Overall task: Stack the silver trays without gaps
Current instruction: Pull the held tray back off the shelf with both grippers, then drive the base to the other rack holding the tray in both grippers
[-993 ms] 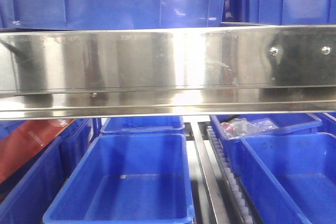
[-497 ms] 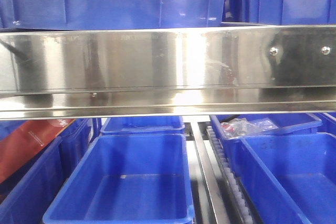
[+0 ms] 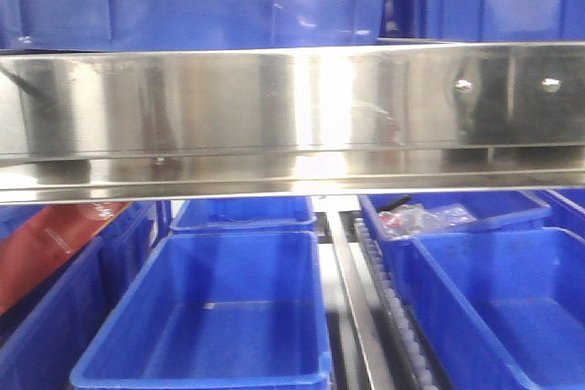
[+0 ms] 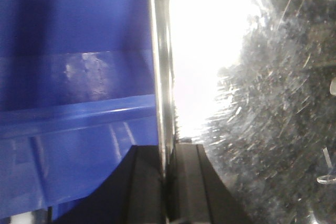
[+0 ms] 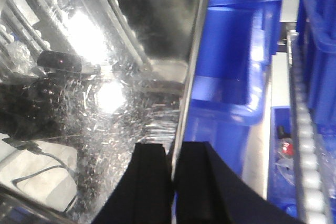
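A shiny, scratched silver tray fills the right of the left wrist view (image 4: 252, 103) and the left of the right wrist view (image 5: 105, 77). My left gripper (image 4: 167, 182) is shut on the tray's thin left rim, with one black finger on each side of it. My right gripper (image 5: 172, 182) is shut on the tray's right rim in the same way. The tray's bottom mirrors lamps and cables. Neither the tray nor the grippers show in the front view. I cannot tell whether another tray lies under this one.
A long mirror-like steel rail (image 3: 274, 107) with screw heads crosses the front view. Deep blue bins stand below it (image 3: 210, 317) (image 3: 503, 299) and above it. A roller track (image 3: 384, 317) runs between them. Blue bins flank the tray (image 4: 79, 77) (image 5: 226, 77). A red object (image 3: 46, 244) lies at the left.
The front view has shifted a little: the rail's screw heads and the bins below have slid slightly left, and the picture is blurrier.
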Tool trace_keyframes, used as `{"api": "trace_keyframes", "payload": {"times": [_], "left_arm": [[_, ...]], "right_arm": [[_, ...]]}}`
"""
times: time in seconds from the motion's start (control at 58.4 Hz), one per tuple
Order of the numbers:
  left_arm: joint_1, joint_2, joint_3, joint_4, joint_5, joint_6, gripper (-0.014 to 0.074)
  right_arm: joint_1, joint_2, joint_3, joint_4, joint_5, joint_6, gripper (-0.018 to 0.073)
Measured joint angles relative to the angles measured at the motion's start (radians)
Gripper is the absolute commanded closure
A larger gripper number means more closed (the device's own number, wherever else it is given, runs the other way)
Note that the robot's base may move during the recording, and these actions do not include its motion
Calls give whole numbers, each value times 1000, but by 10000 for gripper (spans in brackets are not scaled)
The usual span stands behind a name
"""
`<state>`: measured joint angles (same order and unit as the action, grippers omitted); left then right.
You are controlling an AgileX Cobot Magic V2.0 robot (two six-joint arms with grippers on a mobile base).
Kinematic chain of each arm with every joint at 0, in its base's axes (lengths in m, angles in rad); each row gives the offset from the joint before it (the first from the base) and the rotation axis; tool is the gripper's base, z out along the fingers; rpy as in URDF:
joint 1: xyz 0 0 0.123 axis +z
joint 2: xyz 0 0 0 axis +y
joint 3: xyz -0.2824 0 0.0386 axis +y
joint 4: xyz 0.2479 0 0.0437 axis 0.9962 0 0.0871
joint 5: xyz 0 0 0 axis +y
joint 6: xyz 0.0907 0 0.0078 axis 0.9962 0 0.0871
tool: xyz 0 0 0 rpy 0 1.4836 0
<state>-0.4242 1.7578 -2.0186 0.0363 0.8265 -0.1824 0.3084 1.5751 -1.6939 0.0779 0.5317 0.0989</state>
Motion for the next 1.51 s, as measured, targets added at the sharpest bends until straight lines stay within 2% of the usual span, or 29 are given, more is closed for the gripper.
{"api": "trace_keyframes", "payload": {"times": [1.507], "left_arm": [[0,0,0,0,0,0,616]], "right_arm": [[0,0,0,0,-2,-2,634]]}}
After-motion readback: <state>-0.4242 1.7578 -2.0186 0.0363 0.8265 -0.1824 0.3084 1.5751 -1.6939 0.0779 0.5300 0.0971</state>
